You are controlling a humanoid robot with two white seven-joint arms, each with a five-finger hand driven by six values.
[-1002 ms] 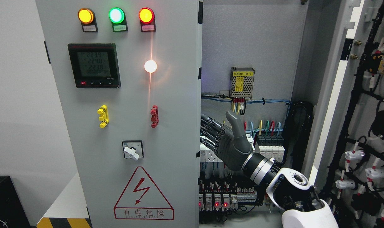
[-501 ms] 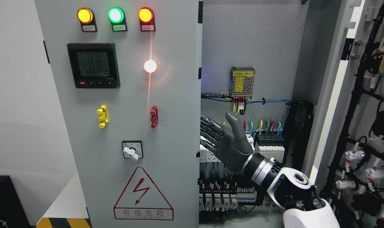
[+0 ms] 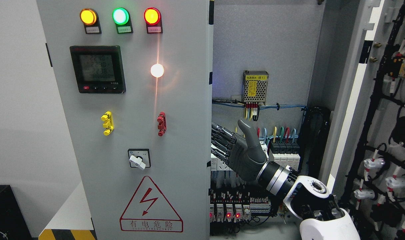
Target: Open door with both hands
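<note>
**Right hand at the free edge of the left door**

The right hand [image 3: 237, 151] comes in from the lower right, palm turned toward the left door [image 3: 129, 120], thumb standing straight up and the four fingers [image 3: 219, 141] stretched out flat, reaching behind the door's vertical free edge. The fingers are apart and straight, holding nothing; whether their tips touch the door's back face is hidden by the edge itself. The left hand is out of view.

The door stands directly to the hand's left, a tall grey sheet-metal panel carrying lamps, a meter [image 3: 98, 69] and a rotary switch [image 3: 139, 159], so expect it stiff and fairly heavy, swinging only about its hinges on the far side from the hand. The painted face looks smooth and slippery, with no handle near the hand. The best purchase, by my reading, is that free edge: hook fingers behind it and pull or push flat. Just behind the hand sit the breakers and wiring [image 3: 282, 146]; those are live and delicate, so keep clear. The right door [image 3: 382, 100], beyond the hand's wrist side, already hangs wide open.
</note>
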